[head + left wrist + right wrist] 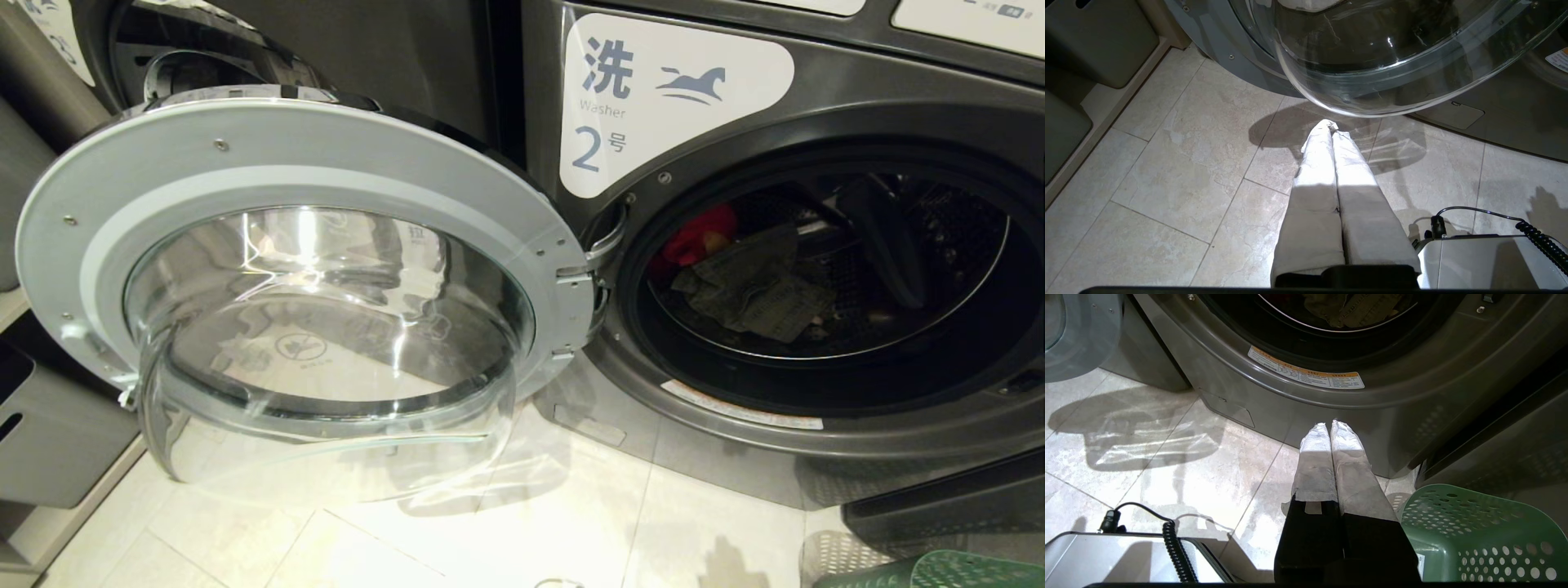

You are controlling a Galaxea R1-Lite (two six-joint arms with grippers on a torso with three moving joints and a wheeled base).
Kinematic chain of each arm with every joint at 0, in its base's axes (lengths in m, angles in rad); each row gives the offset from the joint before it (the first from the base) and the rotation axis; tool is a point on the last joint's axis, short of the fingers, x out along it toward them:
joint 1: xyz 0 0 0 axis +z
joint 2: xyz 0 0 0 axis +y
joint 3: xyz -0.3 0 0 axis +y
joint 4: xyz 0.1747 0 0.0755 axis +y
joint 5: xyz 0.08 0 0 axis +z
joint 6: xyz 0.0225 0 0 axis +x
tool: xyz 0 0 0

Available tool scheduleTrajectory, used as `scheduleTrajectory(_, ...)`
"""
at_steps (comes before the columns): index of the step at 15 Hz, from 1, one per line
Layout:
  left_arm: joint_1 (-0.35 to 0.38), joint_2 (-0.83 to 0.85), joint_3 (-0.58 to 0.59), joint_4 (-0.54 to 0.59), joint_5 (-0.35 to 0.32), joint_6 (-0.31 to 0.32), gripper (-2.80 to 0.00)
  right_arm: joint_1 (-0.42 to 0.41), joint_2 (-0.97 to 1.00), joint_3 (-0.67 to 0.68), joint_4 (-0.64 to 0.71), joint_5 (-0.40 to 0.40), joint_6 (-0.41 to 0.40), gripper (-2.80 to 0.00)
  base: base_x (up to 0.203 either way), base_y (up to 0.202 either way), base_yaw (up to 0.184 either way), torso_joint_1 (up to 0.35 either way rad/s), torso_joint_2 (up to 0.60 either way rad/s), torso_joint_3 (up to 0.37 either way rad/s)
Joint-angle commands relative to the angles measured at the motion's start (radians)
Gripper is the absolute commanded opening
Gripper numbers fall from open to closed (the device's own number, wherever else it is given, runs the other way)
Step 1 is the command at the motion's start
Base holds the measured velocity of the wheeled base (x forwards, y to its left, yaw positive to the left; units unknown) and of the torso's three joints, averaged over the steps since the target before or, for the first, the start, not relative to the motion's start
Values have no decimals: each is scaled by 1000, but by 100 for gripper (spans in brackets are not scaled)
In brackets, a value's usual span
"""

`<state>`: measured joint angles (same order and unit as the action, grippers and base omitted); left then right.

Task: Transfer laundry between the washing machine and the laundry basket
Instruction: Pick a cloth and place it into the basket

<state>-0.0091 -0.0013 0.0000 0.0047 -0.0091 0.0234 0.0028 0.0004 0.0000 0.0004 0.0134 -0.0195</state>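
So the washing machine (816, 269), the one labelled Washer 2, has its door (302, 269) swung wide open to the left. Inside the drum there's laundry (751, 286): a bright red piece toward the back left and a crumpled olive-looking piece lying in front of it. The green laundry basket (1478, 535) sits on the tile floor (1167, 183) just beside the machine's lower right front; can't see anything in the part that shows. Left gripper (1332, 126) hangs low over the tiles under the door glass, fingers pressed together, holding nothing. Right gripper (1330, 425) is low in front of the machine, next to the basket, fingers also pressed together and empty.
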Motion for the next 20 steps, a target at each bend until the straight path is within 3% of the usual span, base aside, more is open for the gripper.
scheduleTrajectory(1, 0, 1, 0, 0, -2, 0, -280, 0, 5, -3, 9, 3, -19, -280, 0, 0, 0, 0, 0, 0)
scheduleTrajectory(4, 0, 1, 0, 1, -5, 7, -280, -1, 7, -61, 38, -4, -117, -280, 0, 0, 0, 0, 0, 0)
scheduleTrajectory(6, 0, 1, 0, 0, -5, 9, -280, -1, 79, -248, 123, 0, -153, -280, 0, 0, 0, 0, 0, 0)
scheduleTrajectory(9, 0, 1, 0, 0, -5, 6, -280, 0, 350, -462, 254, 10, -172, -280, 0, 0, 0, 0, 0, 0)
scheduleTrajectory(13, 0, 1, 0, 0, -5, 7, -280, 6, 718, -511, 306, 134, -206, -280, 0, 0, 0, 0, 0, 0)
scheduleTrajectory(16, 0, 1, 0, 1, -2, 6, -280, 34, 997, -515, 259, 191, -264, -280, 0, 0, 0, 0, 0, 0)
scheduleTrajectory(20, 0, 1, 0, 0, 0, 0, -280, 118, 1372, -510, -7, 177, -287, -280, 0, 0, 0, 0, 0, 0)
